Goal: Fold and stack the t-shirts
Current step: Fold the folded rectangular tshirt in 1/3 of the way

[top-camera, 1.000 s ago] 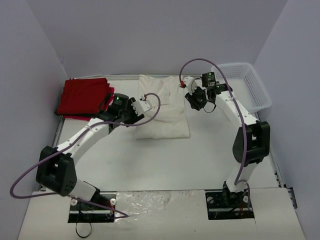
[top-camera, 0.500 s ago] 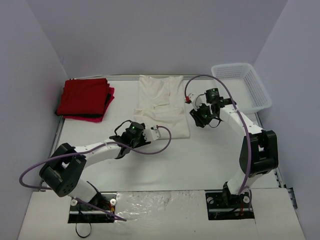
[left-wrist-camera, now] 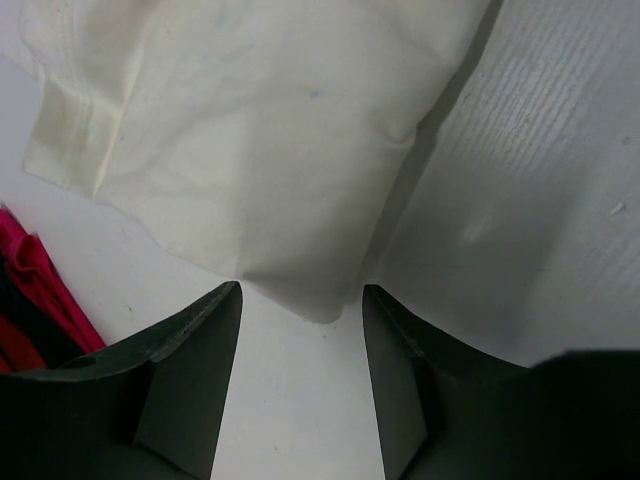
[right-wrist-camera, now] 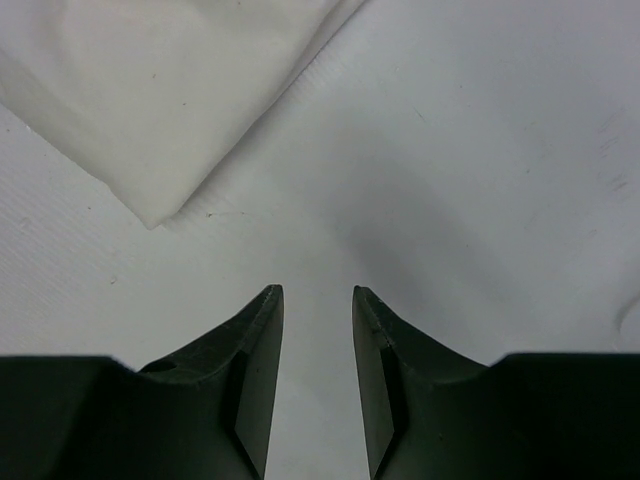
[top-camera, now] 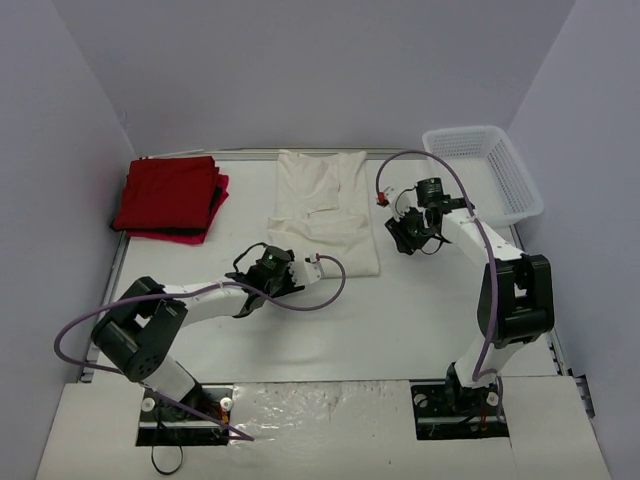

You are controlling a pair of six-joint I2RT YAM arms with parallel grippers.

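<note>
cream-white t-shirt (top-camera: 325,215) is lying partly folded at the middle-back of the table (top-camera: 400,320), and the red t-shirts (top-camera: 170,195) are stacked in the far left corner, well apart from it. left gripper (left-wrist-camera: 300,295) is down low at the cream shirt's near left corner, jaws spread, with the tip of the cloth right between the fingertips but not pinched. right gripper (right-wrist-camera: 315,295) is over bare table just off the shirt's right side, jaws spread with nothing in them, and the white mesh basket (top-camera: 490,170) sits far right.
</note>
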